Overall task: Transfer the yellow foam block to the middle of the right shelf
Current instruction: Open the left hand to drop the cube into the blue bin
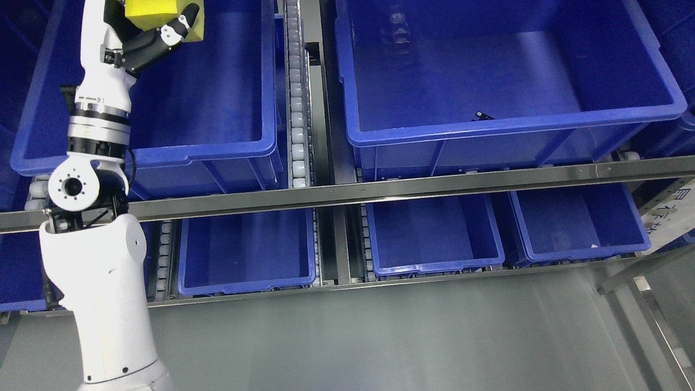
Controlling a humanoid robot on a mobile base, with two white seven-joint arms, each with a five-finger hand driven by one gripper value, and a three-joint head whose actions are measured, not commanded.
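Observation:
A yellow foam block (pixel 155 15) shows at the top left, above the large blue bin (pixel 228 141) on the left of the shelf. My left hand (pixel 157 35) is shut on the block, with dark fingers (pixel 176 30) wrapped around its front; the block's top is cut off by the picture's edge. My left arm rises from the bottom left, white with a grey wrist. A second large blue bin (pixel 510 122) stands to the right on the same shelf level. My right arm does not show.
A roller track (pixel 296 92) runs between the two large bins. A steel rail (pixel 347 193) crosses the front of the shelf. Below it stand four smaller blue bins (pixel 247 252), (pixel 431 233), (pixel 578 222). A grey floor lies at the bottom.

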